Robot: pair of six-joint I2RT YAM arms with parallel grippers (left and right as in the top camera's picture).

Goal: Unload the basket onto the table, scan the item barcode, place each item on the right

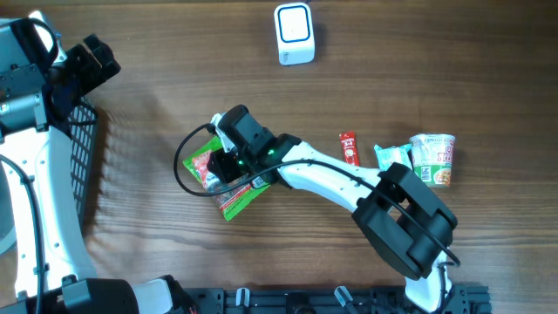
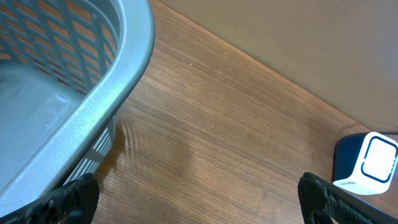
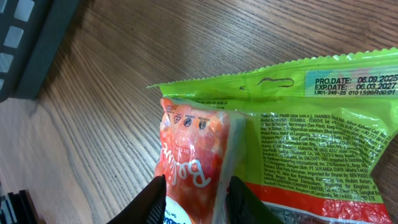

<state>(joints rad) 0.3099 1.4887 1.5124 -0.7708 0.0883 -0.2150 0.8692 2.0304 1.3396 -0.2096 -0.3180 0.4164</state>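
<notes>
Orange snack packet lies atop the green packet, not yet pinched between the narrowed fingers of the right gripper. Left gripper, well apart from the green packet, stands fully spread and holds nothing.

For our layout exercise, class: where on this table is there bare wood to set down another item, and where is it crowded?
Bare wood lies between the scanner and the right gripper, and right of the scanner above the cup. Crowded: the orange packet on the green packet, and the sachet, teal packet and cup together.
</notes>
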